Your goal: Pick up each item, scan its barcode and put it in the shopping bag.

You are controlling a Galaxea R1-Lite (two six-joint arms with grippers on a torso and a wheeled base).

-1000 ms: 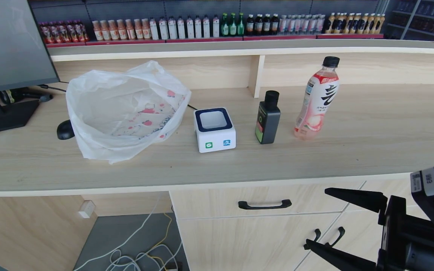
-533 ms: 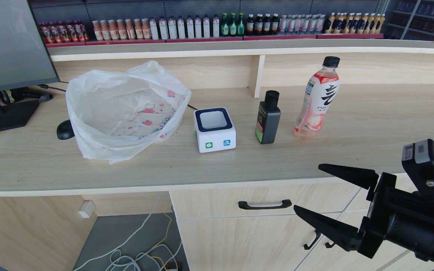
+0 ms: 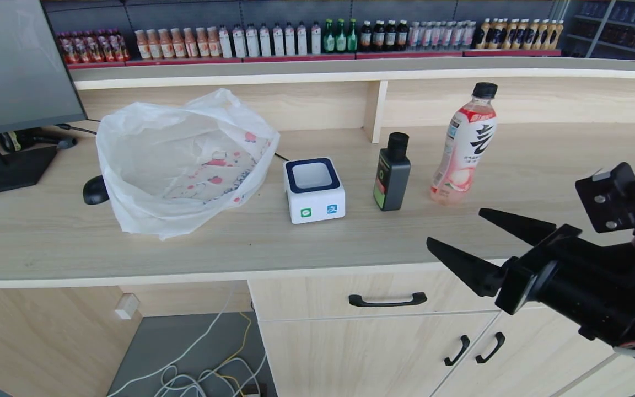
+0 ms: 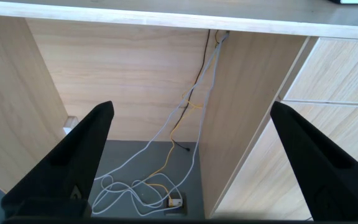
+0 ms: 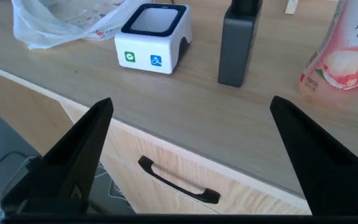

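Observation:
On the wooden counter stand a pink drink bottle with a black cap and, left of it, a small dark bottle. The white scanner box sits left of those, beside the open white shopping bag. My right gripper hovers open at the counter's front edge, near the two bottles, holding nothing. Its wrist view shows the scanner, dark bottle and pink bottle ahead. My left gripper is open below the counter, facing the cable recess.
A monitor and a black mouse sit left of the bag. A raised ledge with a divider backs the counter. Drawers with black handles lie below the edge. Loose cables lie on the floor.
My right gripper has risen from beside the drawers to the counter's front edge and tilted toward the bottles. Everything on the counter stays put.

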